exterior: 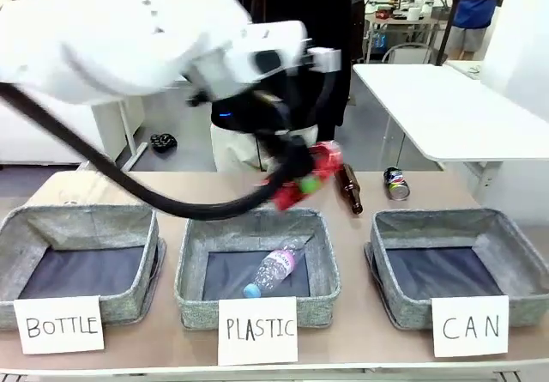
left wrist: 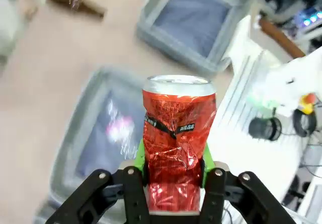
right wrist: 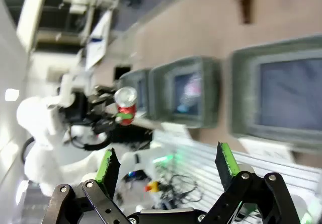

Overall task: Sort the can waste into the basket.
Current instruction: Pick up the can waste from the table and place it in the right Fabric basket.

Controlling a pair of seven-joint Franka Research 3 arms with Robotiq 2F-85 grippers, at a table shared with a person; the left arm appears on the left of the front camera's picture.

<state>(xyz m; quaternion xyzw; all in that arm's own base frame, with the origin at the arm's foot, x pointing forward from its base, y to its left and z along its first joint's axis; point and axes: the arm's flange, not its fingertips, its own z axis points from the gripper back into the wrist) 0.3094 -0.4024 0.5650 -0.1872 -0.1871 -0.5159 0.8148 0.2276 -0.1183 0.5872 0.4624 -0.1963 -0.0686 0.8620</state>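
Note:
A crushed red can stands upright between the green pads of my left gripper, which is shut on it. In the front view the left gripper holds the red can in the air above the far edge of the middle basket. The dark blue can lies on the table behind the grey basket signed "CAN", whose dark lining is bare. My right gripper is open and holds nothing; past it lie the CAN basket and the held red can.
A brown glass bottle lies on the table between the cans. A clear plastic bottle lies in the middle "PLASTIC" basket. At the left stands the "BOTTLE" basket. A person stands across the table.

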